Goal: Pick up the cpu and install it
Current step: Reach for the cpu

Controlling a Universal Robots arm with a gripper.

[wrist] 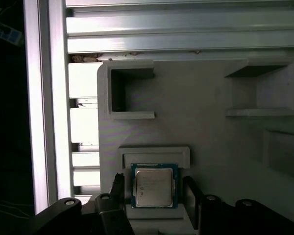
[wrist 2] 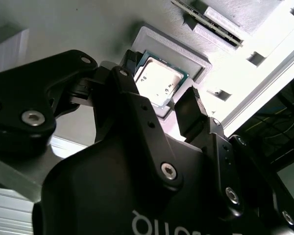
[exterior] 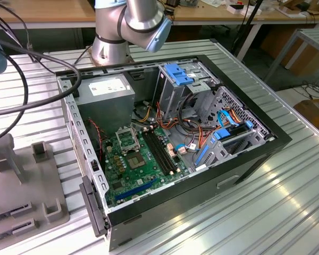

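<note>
The gripper point(wrist: 154, 181) straddles the cpu point(wrist: 154, 188), apparently clear of its edges.

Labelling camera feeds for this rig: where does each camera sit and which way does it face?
Exterior view: off the arm, looking down into the open computer case; the arm shows beyond it.
First wrist view: on the wrist, facing the cpu in its grey tray, open claw flanking it.
Second wrist view: on the wrist, slanting past the claw at the cpu.
Both wrist views share cpu, tray, claw.
</note>
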